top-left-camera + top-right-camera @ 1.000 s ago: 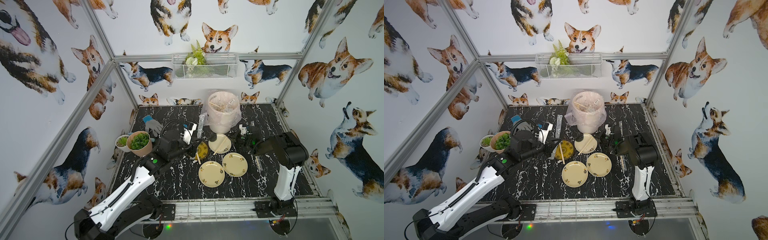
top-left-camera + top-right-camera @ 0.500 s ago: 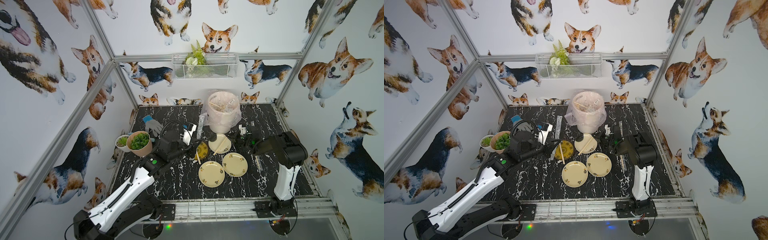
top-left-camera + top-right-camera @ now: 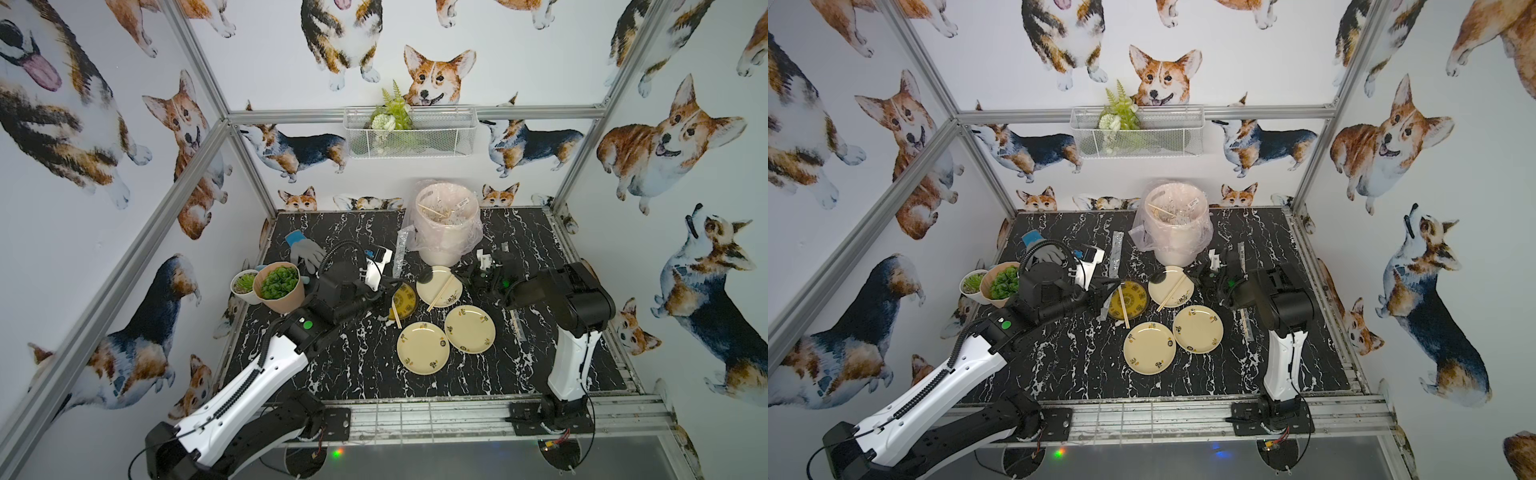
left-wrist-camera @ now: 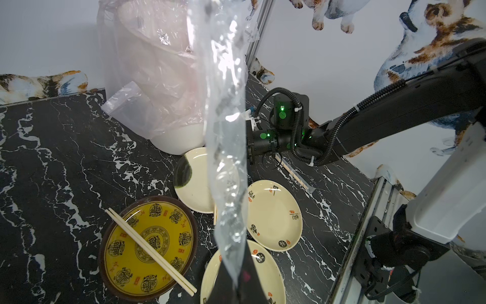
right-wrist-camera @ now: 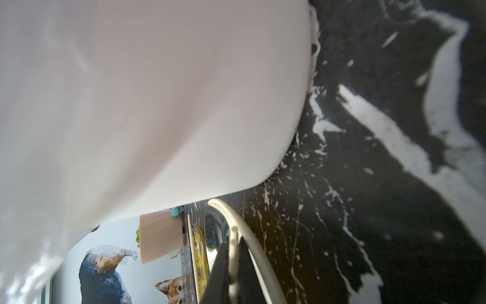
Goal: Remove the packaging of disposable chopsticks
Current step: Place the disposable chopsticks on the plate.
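Observation:
In the left wrist view my left gripper (image 4: 236, 283) is shut on one end of the packaging (image 4: 226, 131), a clear crinkly sleeve that stretches away from the jaws and looks empty. In both top views this gripper (image 3: 385, 290) hovers by the yellow bowl (image 3: 405, 300), which has one pair of disposable chopsticks (image 4: 150, 244) lying across it. My right gripper (image 5: 233, 256) is shut on a second pair (image 3: 441, 293). That pair rests across the back cream plate (image 3: 451, 291), and the jaws are at the plate's rim (image 5: 244, 223).
A white bin (image 3: 446, 224) with a pink liner stands just behind the plates. Another sleeve (image 3: 400, 253) lies left of it. A wrapped pair (image 4: 294, 173) lies by the right arm. Two cream plates (image 3: 423, 348) (image 3: 469, 328) sit in front. Two potted plants (image 3: 278, 286) and a glove (image 3: 305, 251) are at the left.

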